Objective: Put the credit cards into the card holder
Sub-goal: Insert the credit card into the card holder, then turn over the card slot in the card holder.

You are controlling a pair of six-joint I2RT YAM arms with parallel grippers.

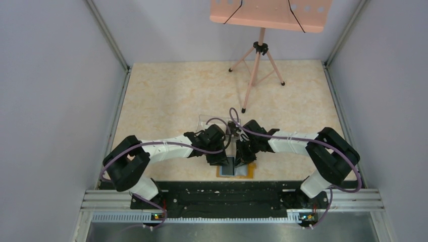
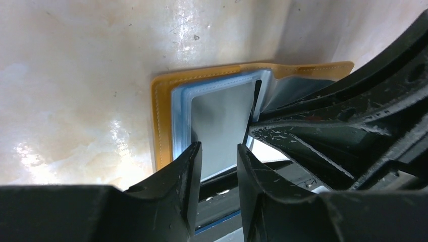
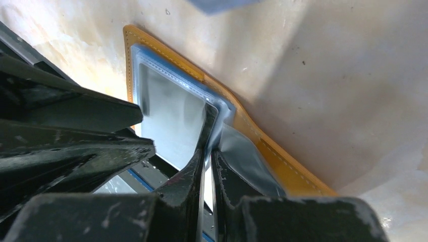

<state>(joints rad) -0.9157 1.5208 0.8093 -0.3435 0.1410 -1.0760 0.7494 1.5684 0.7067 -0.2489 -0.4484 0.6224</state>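
The orange card holder (image 1: 251, 174) lies open at the table's near edge, its blue-grey pockets (image 2: 181, 116) facing up. My right gripper (image 3: 209, 154) is shut at the clear pocket's edge by the fold. A credit card lies flat in the holder's left pocket. In the left wrist view it shows as a broad grey rectangle. My left gripper (image 2: 219, 151) is open over the holder's left half (image 2: 161, 116), with the glossy grey card beyond its fingertips and nothing between them. Both grippers (image 1: 222, 159) (image 1: 242, 157) meet over the holder.
A clear plastic box (image 1: 208, 121) sits just behind the two grippers. A pink music stand on a tripod (image 1: 257, 65) is at the back of the table. Grey walls close both sides, and a black rail (image 1: 227, 194) runs along the near edge.
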